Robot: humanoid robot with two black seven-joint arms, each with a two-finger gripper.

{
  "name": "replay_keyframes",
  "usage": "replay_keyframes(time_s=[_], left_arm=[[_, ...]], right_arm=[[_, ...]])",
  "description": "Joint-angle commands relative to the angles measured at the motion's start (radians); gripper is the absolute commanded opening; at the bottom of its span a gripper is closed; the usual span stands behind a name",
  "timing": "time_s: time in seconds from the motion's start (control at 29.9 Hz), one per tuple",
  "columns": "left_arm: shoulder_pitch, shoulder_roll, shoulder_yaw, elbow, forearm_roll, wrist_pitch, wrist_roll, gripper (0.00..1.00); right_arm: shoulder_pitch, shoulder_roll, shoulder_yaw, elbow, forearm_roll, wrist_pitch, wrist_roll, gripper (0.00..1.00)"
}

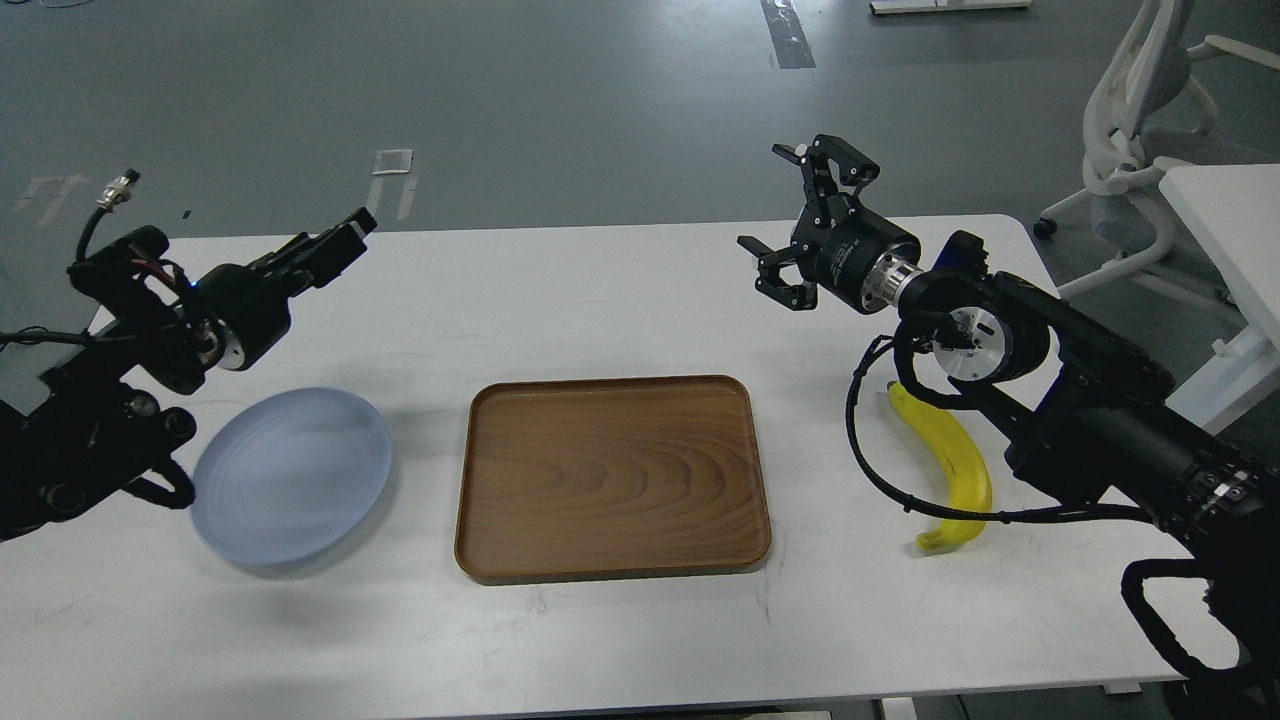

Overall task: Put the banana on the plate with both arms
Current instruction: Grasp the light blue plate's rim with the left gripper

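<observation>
The yellow banana (955, 455) lies on the white table at the right, partly crossed by my right arm's cable. The pale blue-grey plate (290, 480) lies at the left, fully in view and empty. My right gripper (792, 220) is open and empty, held in the air above the table's far side, up and left of the banana. My left gripper (335, 240) is seen side-on as one dark shape above the table, up from the plate. Its fingers cannot be told apart.
A brown wooden tray (610, 475) lies empty at the table's (600, 290) centre, between plate and banana. A white office chair (1135, 130) and another white table (1225, 215) stand at the far right, off the table.
</observation>
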Motion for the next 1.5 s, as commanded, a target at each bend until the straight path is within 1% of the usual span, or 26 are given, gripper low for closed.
replay_keyframes(time_s=[0.0,0.07,0.1,0.13,0.17,0.23,0.4,0.8,1.0,1.1,1.14,1.2,1.24,1.3,1.34,1.37,1.44,1.47], left_arm=[[0.014,0.114,0.129,0.001,0.033,0.061,-0.01,0.98],[0.026,0.131,0.181,-0.002,0.033,0.111,-0.012,0.98],[0.048,0.141,0.232,-0.005,0.033,0.169,-0.013,0.98],[0.059,0.145,0.255,-0.008,0.033,0.199,-0.015,0.98],[0.08,0.149,0.292,-0.011,0.033,0.251,-0.015,0.98],[0.102,0.149,0.323,-0.012,0.032,0.253,-0.015,0.98],[0.138,0.149,0.32,-0.033,0.013,0.253,-0.015,0.98],[0.169,0.137,0.315,-0.028,0.009,0.253,-0.015,0.97],[0.212,0.12,0.315,-0.018,0.004,0.253,-0.015,0.97],[0.232,0.12,0.315,-0.007,0.003,0.253,-0.016,0.94],[0.232,0.115,0.315,-0.004,0.003,0.253,-0.016,0.9],[0.232,0.114,0.315,-0.004,0.003,0.253,-0.016,0.87],[0.234,0.114,0.315,-0.002,0.003,0.253,-0.016,0.84],[0.235,0.114,0.318,-0.002,0.003,0.253,-0.016,0.72],[0.241,0.114,0.318,-0.004,0.003,0.253,-0.018,0.46],[0.243,0.114,0.318,-0.007,0.003,0.253,-0.019,0.33],[0.247,0.112,0.318,-0.012,0.003,0.253,-0.032,0.17],[0.247,0.112,0.318,-0.008,0.003,0.253,-0.033,0.13]], right_arm=[[-0.002,-0.001,-0.003,-0.002,0.0,0.0,0.002,1.0],[-0.002,-0.001,-0.006,-0.002,0.0,0.0,0.004,1.0],[-0.002,-0.001,-0.006,-0.002,0.0,0.0,0.004,1.0],[-0.002,-0.001,-0.006,-0.002,0.0,0.0,0.004,1.0],[-0.002,-0.003,-0.006,-0.002,0.0,0.0,0.004,1.0],[-0.002,-0.004,-0.006,-0.002,0.0,0.0,0.004,1.0],[-0.002,-0.012,-0.008,-0.002,0.0,0.0,0.004,1.0],[-0.016,-0.03,-0.006,0.0,0.0,0.0,0.004,1.0],[-0.022,-0.033,-0.006,0.001,0.0,0.0,0.004,1.0],[-0.024,-0.033,-0.006,0.003,0.0,0.0,0.004,0.99],[-0.024,-0.033,-0.006,0.003,0.0,0.0,0.004,1.0],[-0.024,-0.033,-0.006,0.001,0.0,0.0,0.004,1.0],[-0.025,-0.033,-0.006,0.003,0.0,0.0,0.004,1.0],[-0.025,-0.033,-0.006,0.003,0.0,0.0,0.004,1.0],[-0.027,-0.033,-0.006,0.003,-0.001,0.0,0.004,1.0],[-0.027,-0.033,-0.006,0.001,0.0,0.0,0.004,1.0],[-0.034,-0.033,-0.006,0.003,0.0,0.0,0.004,1.0],[-0.037,-0.033,-0.006,0.003,-0.001,0.0,0.004,1.0]])
